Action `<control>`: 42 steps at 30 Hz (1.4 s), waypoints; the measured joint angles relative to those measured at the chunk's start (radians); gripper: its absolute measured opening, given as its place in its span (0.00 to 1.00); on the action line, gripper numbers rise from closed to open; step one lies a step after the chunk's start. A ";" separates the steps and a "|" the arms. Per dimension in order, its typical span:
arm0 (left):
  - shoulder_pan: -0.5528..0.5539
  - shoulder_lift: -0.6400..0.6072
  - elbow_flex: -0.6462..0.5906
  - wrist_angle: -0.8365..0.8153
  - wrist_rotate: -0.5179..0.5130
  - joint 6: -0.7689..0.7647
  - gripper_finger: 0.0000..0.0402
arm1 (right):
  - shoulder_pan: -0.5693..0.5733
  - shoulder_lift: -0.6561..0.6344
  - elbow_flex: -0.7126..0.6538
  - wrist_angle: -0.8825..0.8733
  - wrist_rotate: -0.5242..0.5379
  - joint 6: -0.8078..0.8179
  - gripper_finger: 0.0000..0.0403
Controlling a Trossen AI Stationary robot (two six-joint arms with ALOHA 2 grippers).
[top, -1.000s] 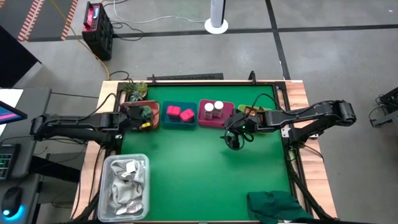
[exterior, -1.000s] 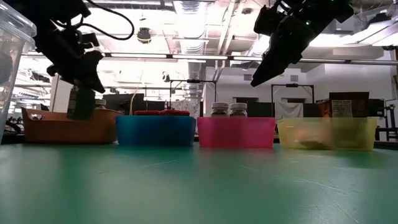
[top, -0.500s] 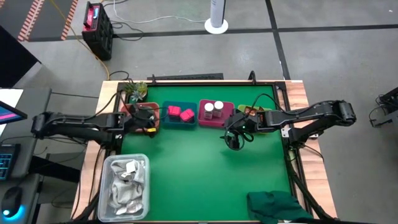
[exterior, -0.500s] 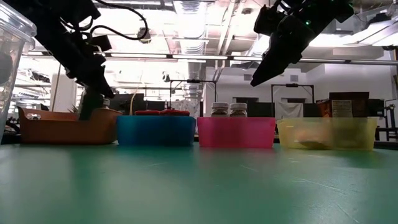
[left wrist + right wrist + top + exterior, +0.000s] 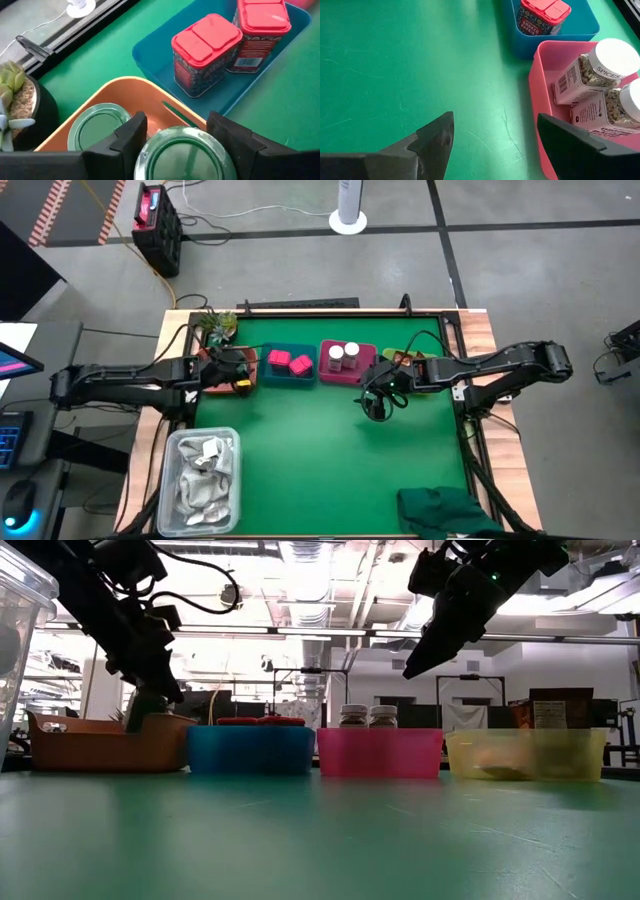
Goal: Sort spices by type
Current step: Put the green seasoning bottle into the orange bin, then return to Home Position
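Note:
My left gripper (image 5: 180, 131) is low over the orange tray (image 5: 213, 377) at the table's far left and is shut on a round greenish glass jar (image 5: 182, 157). A second green jar (image 5: 97, 132) stands beside it in that tray. Two pink blocks (image 5: 290, 362) stand in the blue tray, and two white-capped jars (image 5: 343, 356) stand in the pink tray. The orange-brown packets in the yellow tray (image 5: 425, 370) are mostly hidden under my right arm. My right gripper (image 5: 378, 404) hangs open above the green mat, in front of the pink tray. My left gripper has the round greenish jar by its lid's rim (image 5: 145, 150), pinched between the two fingers (image 5: 132, 131), one on each side. The fingers come from above, slanting down. The jar stands upright, down inside the orange tray; whether its base rests there I cannot tell.
The four trays stand in a row along the far edge. A small potted plant (image 5: 215, 327) sits behind the orange tray. A clear bin of white wrappers (image 5: 205, 472) is at the near left, a dark green cloth (image 5: 445, 510) at the near right.
My left gripper has gone down with the green jar into the orange tray, shifting a little toward the blue tray. The jar now sits lower, behind the tray's wall.

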 joint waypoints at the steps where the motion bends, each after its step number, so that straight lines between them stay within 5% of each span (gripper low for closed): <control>1: 0.002 0.000 0.000 -0.001 0.000 0.001 0.50 | 0.000 0.000 0.000 0.000 0.000 0.000 0.78; 20: 0.004 -0.001 0.082 0.004 -0.071 0.156 0.56 | 0.000 0.000 0.000 -0.001 0.000 -0.002 0.78; 26: -0.044 -0.006 0.108 0.106 -0.017 0.238 0.56 | -0.001 -0.022 -0.045 0.070 0.001 -0.092 0.77; 34: -0.189 -0.008 0.036 0.282 0.025 0.304 0.56 | -0.096 -0.226 -0.243 0.188 0.007 -0.051 0.75; 42: -0.269 -0.070 -0.161 0.520 0.022 0.273 0.56 | -0.085 -0.513 -0.397 0.230 0.045 0.009 0.75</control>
